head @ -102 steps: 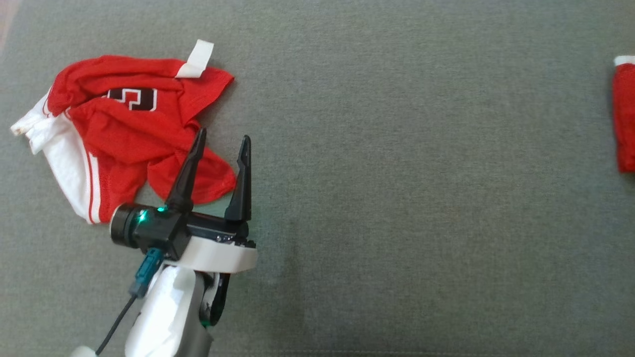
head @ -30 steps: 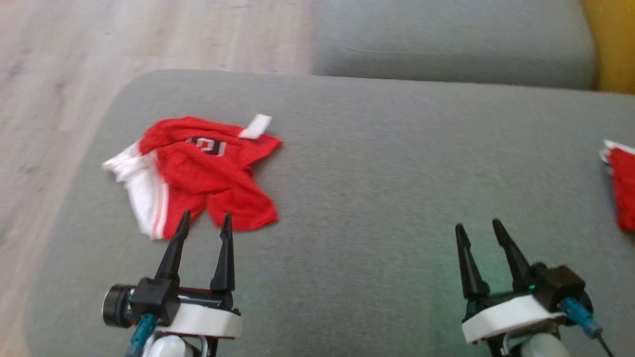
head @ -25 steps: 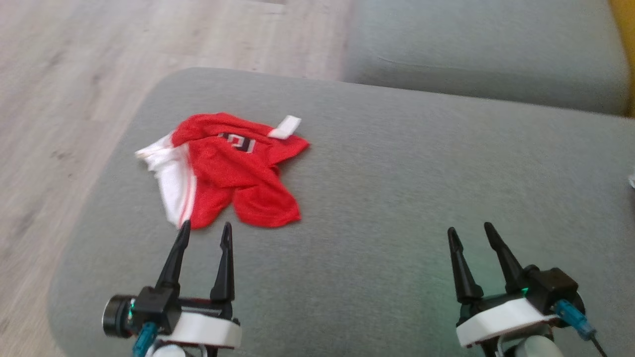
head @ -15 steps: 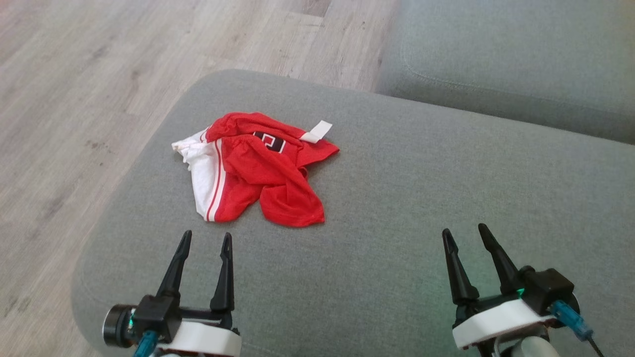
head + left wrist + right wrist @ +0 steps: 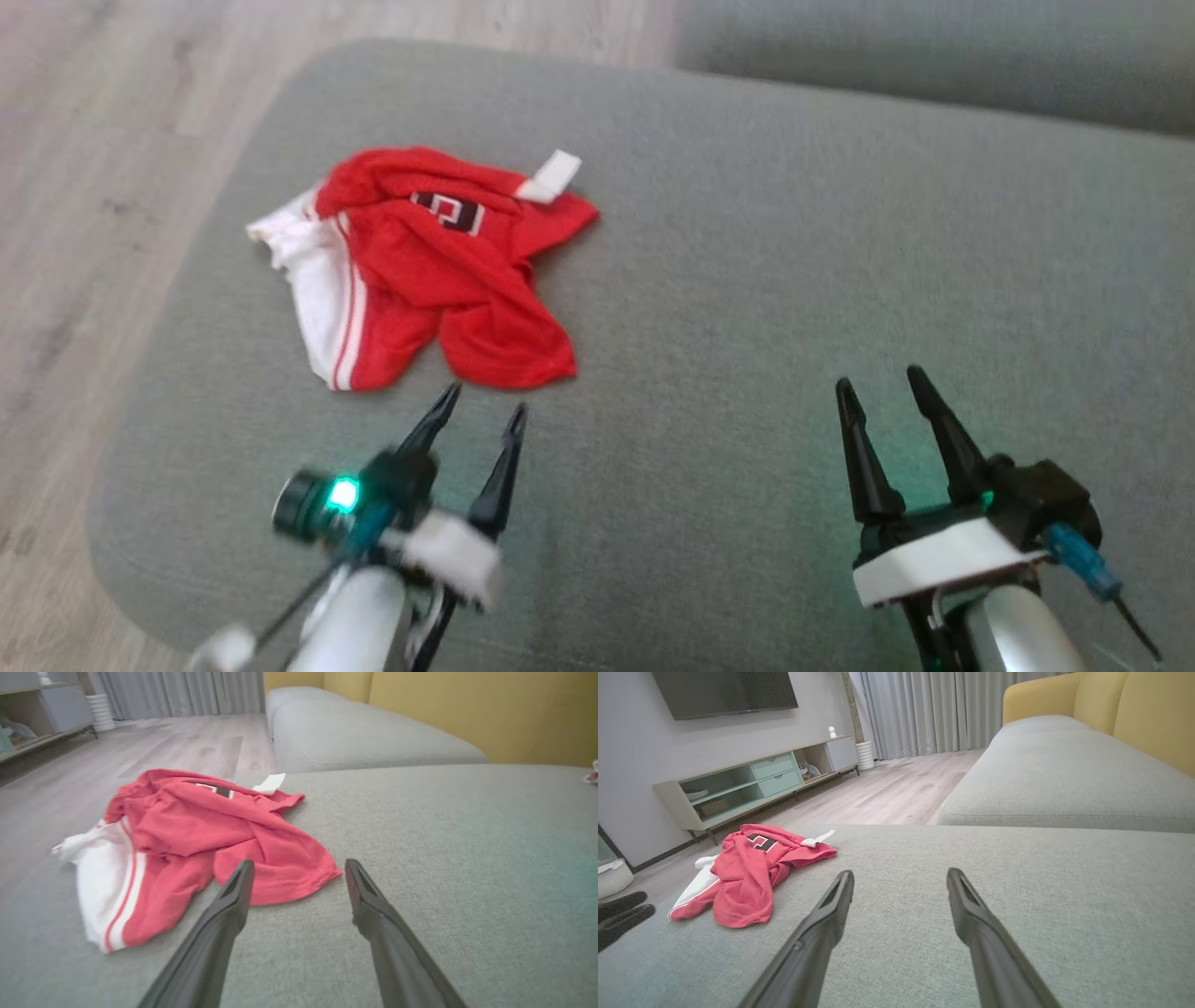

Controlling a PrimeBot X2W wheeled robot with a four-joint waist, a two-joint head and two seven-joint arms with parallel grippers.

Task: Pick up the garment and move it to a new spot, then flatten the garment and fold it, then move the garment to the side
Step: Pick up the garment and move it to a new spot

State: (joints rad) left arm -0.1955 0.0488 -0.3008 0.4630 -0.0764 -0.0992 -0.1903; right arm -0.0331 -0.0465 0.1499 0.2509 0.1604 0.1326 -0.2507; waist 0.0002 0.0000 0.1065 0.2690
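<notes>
The left gripper [image 5: 484, 403] is spread wide and carries nothing. Its two dark fingers point at the near hem of the garment [image 5: 429, 271] and stop just short of it. In the left wrist view a red lobe of cloth lies between and just beyond the tips. The head view is smeared around this arm, so I cannot say for certain whether a tip already touches the fabric.

The garment is a crumpled red piece with a white side panel, red stripes, a dark logo and a white tab. It lies in a loose heap towards the far left corner of the grey cushion [image 5: 794, 280], and its white part is near the rounded edge above the wooden floor [image 5: 84, 168].

The right gripper [image 5: 879, 379] is also open and empty, hovering over bare cushion well apart to the right.

My guess is that the pick-up has not begun. The thin cloth lies flat on soft upholstery. A shallow pinch could catch one layer only and drag the rest, and a deep one could nip the cushion cover. A forward nudge might slide the heap towards the edge.
</notes>
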